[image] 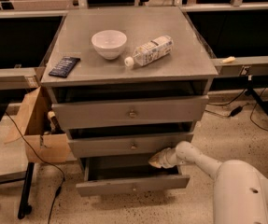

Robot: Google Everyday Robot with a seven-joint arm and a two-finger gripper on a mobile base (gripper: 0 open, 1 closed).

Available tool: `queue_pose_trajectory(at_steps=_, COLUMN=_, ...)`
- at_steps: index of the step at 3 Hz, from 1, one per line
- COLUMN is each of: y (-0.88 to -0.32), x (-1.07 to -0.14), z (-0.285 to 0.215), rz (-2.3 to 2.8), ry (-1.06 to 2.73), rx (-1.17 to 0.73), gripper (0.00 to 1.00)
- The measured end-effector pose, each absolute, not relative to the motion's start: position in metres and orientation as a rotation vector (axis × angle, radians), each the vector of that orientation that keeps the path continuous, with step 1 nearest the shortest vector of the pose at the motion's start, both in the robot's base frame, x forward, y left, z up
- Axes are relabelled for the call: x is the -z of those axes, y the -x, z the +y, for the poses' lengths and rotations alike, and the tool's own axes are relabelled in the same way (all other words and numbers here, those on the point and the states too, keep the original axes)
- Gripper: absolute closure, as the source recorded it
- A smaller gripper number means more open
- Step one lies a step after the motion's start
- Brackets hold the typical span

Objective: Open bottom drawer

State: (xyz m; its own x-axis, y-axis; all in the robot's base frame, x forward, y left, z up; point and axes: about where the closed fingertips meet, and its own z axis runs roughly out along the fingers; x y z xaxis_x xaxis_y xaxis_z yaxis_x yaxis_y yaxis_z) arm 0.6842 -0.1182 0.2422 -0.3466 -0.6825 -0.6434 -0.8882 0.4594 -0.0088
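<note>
The grey cabinet has three drawers. The bottom drawer (132, 185) stands pulled out toward me, its dark inside showing above a flat grey front with a small knob. My gripper (155, 160) sits at the end of the white arm, just over the open bottom drawer's right half and under the middle drawer (132, 145). It is apart from the bottom drawer's knob. The top drawer (131, 111) sits above, slightly out.
On the cabinet top (77, 41) lie a white bowl (109, 43), a tipped plastic bottle (150, 51) and a dark flat packet (64, 66). A cardboard box (35, 125) stands to the left, with cables on the floor. My white arm (236, 185) fills the lower right.
</note>
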Motion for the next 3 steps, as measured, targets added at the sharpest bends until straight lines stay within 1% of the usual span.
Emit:
queue_pose_trajectory(at_steps=1, y=-0.683, x=-0.237, z=-0.118, rz=2.144, ry=1.308, rx=-0.468, gripper=1.0)
queue_pose_trajectory(at_steps=3, y=-0.663, x=-0.186, z=-0.118, rz=2.23, ry=1.358, rx=-0.495, gripper=1.0)
